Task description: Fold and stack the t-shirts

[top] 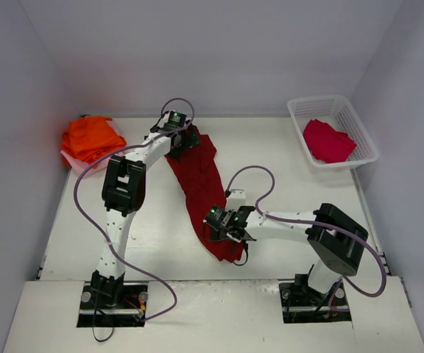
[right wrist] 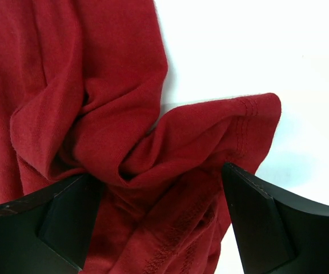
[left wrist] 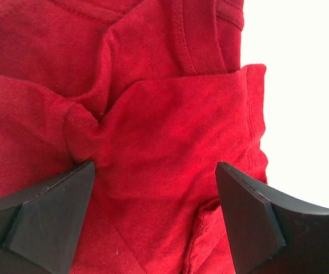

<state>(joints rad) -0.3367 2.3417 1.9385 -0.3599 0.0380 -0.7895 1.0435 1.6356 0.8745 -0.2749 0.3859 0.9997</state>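
The white table (top: pixel 293 176) carries the dark red t-shirt (top: pixel 201 184), a rumpled knit band running from far edge toward near edge. Its ends are hidden under the left gripper (left wrist: pixel 155 165) and right gripper (right wrist: pixel 157 171), both spread astride folds.

No text, label, brand or number can be read.

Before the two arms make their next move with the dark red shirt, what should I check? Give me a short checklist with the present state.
1. Left gripper over the far end of the dark red t-shirt: ok.
2. Right gripper over its near, bunched hem: ok.
3. Both grippers closed on cloth: not ok, jaws stand open.
4. Shirt lying flat: not ok, twisted into a narrow strip.
5. Orange t-shirts apart from it: ok.
6. Grippers touching the table: cannot tell.
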